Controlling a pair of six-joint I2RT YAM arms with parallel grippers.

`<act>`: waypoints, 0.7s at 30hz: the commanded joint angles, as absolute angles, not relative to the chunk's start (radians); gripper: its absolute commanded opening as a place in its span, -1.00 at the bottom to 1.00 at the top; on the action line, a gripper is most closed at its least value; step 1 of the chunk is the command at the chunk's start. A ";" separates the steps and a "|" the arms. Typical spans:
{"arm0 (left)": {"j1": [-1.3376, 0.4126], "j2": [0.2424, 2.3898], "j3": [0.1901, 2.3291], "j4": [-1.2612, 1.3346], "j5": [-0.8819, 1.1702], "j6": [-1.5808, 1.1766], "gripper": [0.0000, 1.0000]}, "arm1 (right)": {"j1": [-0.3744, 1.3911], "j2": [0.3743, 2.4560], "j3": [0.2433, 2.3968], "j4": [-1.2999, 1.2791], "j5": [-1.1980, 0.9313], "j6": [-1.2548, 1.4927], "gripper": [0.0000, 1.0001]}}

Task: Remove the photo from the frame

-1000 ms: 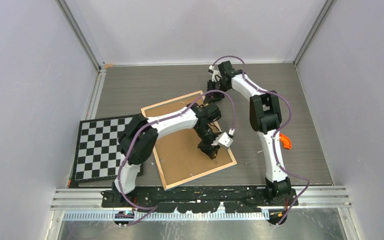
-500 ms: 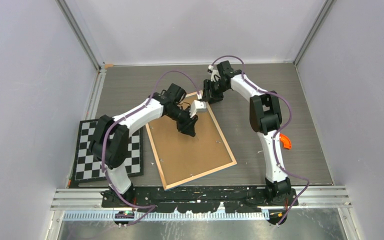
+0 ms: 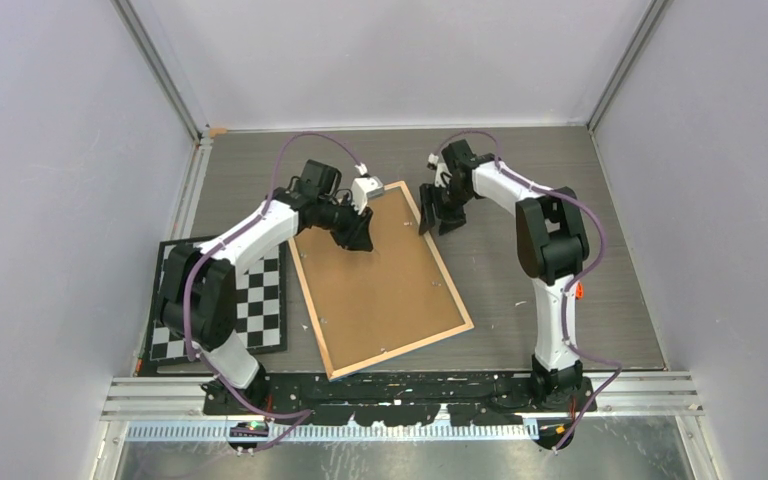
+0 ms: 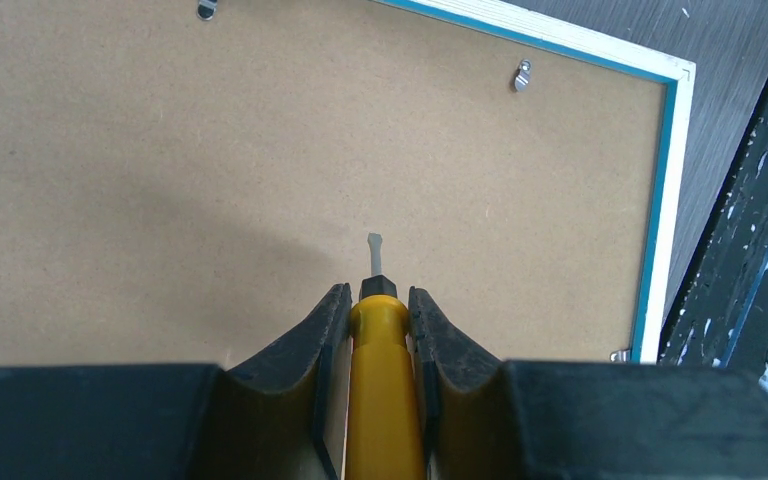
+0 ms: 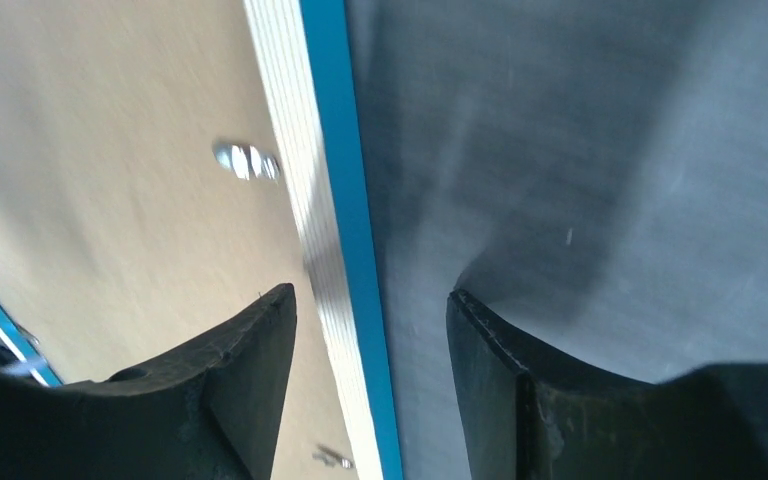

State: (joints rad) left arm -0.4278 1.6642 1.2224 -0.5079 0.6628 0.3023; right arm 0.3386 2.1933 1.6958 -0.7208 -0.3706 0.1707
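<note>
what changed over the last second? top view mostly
Left gripper, shut on the yellow screwdriver throughout, swept from the near right part of the frame back to its far end. Right gripper came nearer from the far corner along the right edge and opened. The frame itself did not shift.

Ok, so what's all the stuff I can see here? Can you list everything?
large rectangular picture frame: one, blue border, light wood rim, brown fibreboard back, lying face down mid-table; the photo is not visible.
small metal tabs: several, silver, along the edges of the frame's back.
black-and-white checkerboard: one, left of the frame, partly under the left arm.
small orange object: one, right side, mostly hidden by the right arm.
yellow-handled screwdriver: one, grey tip, pointing at the frame's back.
grey wood-grain table: one, under everything.
left gripper: one, black, shut on the screwdriver.
right gripper: one, black, open, straddling the frame's right edge.
</note>
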 commanded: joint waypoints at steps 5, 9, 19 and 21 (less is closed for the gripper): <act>-0.428 1.588 1.168 -0.425 0.639 0.232 -1.00 | 0.381 1.971 1.451 -0.793 -0.286 0.110 0.23; -0.426 1.584 1.167 -0.423 0.635 0.227 -1.00 | 0.402 1.938 1.384 -0.796 -0.264 0.092 0.02; -0.391 1.572 1.156 -0.425 0.629 0.232 -1.00 | 0.310 2.031 1.473 -0.846 -0.157 -0.043 -0.87; -0.381 1.572 1.155 -0.421 0.632 0.222 -1.00 | 0.279 2.071 1.537 -0.852 -0.160 -0.114 -0.91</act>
